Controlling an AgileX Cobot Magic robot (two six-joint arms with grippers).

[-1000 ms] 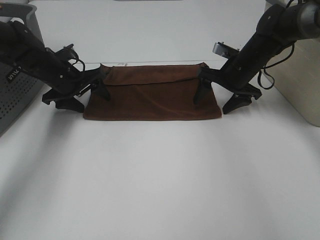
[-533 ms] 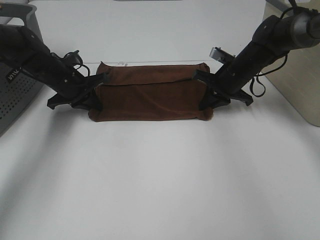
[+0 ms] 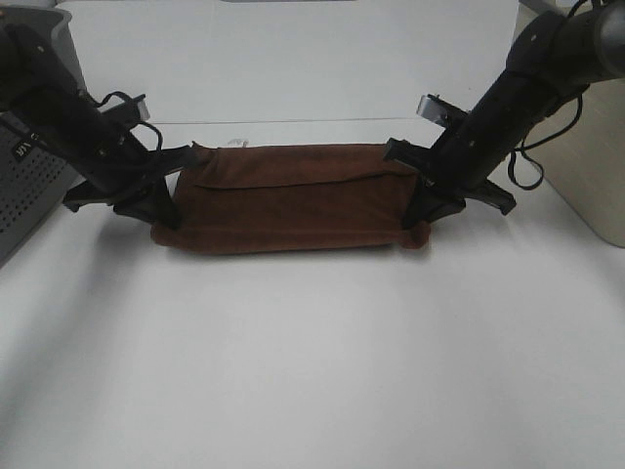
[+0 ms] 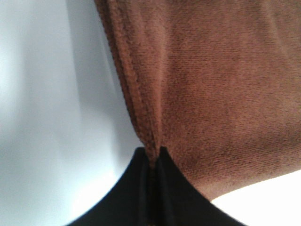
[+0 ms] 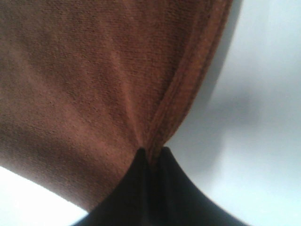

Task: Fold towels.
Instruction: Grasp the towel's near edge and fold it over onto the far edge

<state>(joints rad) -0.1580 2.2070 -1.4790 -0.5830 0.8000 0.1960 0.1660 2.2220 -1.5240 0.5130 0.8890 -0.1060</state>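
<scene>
Towel (image 3: 293, 200): one, dark reddish-brown, folded into a long band on the white table (image 3: 312, 371), toward 12 o'clock of centre. White lettering on the left arm (image 3: 59, 107) is too small to read. The left gripper (image 3: 161, 207) is clamped tight on the hemmed 9 o'clock end, and the right gripper (image 3: 420, 217) is clamped on the 3 o'clock end.

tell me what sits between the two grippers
Only the towel: it spans the whole stretch from the left gripper to the right gripper, each shut on one end. The exterior high view shows it.
</scene>
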